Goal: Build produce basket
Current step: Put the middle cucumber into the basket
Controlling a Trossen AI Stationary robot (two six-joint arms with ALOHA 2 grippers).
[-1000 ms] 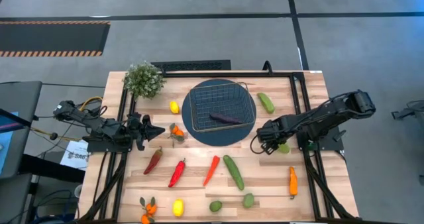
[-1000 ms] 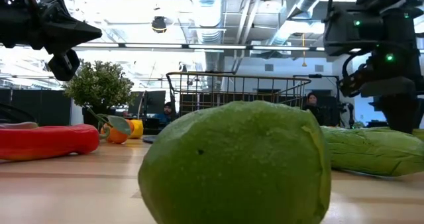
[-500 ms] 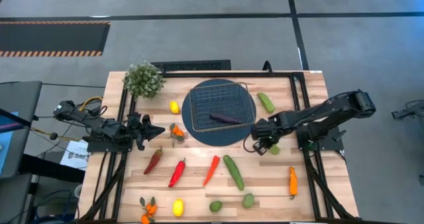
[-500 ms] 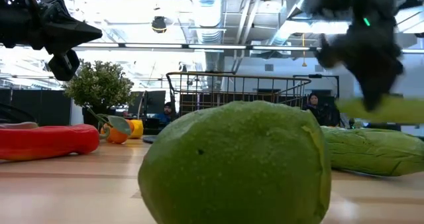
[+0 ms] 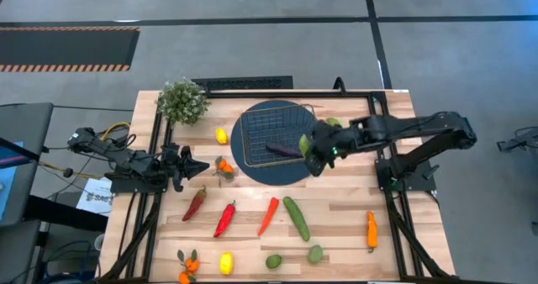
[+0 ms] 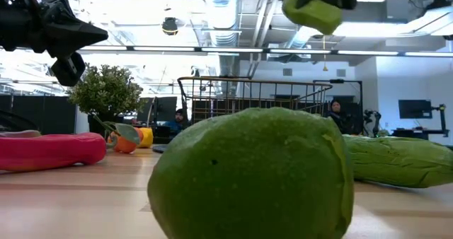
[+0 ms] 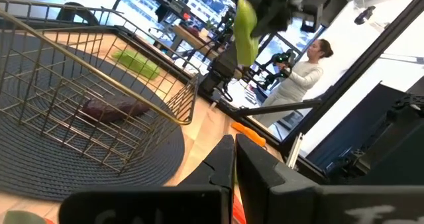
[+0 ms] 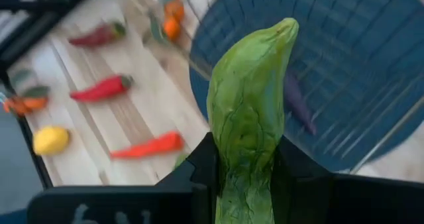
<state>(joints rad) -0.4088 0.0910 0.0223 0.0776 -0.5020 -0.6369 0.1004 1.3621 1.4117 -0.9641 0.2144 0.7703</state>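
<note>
Square wire-mesh basket (image 5: pixel 278 134) rim lies just under the right pincer (image 5: pixel 313 147), pinching a wrinkled green cucumber (image 8: pixel 248 111) aloft.

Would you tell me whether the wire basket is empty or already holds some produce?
Not empty: the basket holds one purple eggplant. The green vegetable is still clamped in the right end effector above its rim.

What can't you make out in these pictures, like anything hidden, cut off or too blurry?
- High view: the right end effector and arm cover most of the green vegetable it grips, and part of the basket rim.
- Low view: a large lime up close blocks the table's middle; the right end effector is cut off by the top edge.
- Right wrist view: the produce on the table beyond the vegetable is blurred.
</note>
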